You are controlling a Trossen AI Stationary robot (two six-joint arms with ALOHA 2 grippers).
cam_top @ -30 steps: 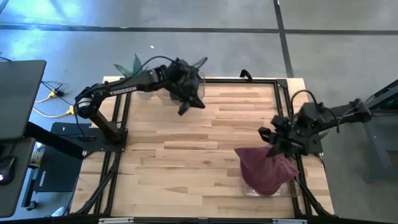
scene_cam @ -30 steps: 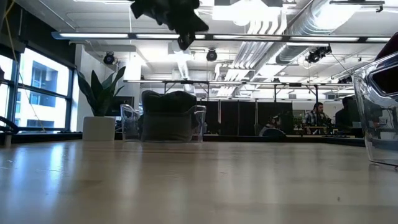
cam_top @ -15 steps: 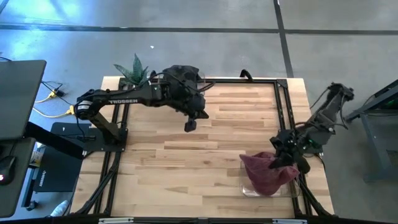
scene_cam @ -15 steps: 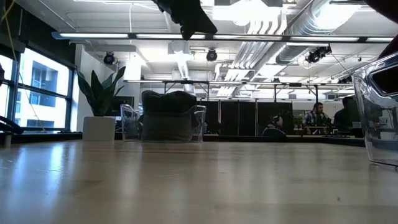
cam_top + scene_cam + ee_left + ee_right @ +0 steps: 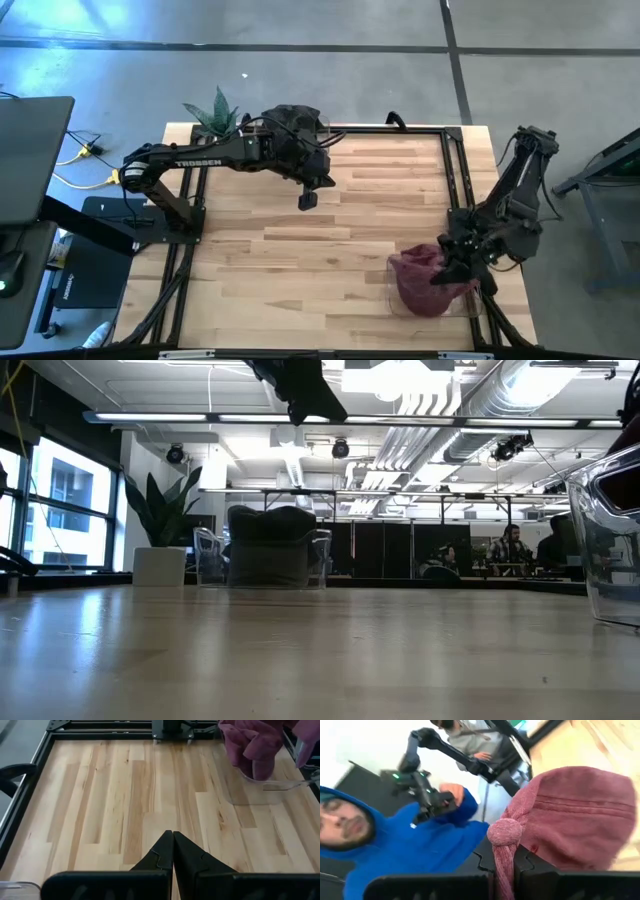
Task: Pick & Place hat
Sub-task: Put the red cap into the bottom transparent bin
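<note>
1. Two clear bins stand on the wooden table (image 5: pixel 300 260): one (image 5: pixel 432 300) at 5 o'clock holds the maroon hat (image 5: pixel 425 280); one (image 5: pixel 300 125) at 12 o'clock holds a dark hat (image 5: pixel 292 118).
2. Right gripper (image 5: pixel 455 268), jaws closed, pinches the maroon hat's cord above the bin edge.
3. Left gripper (image 5: pixel 308 200), jaws closed and empty, hangs over open mid-table.
4. Potted plant (image 5: pixel 215 108) stands at 11 o'clock.
</note>
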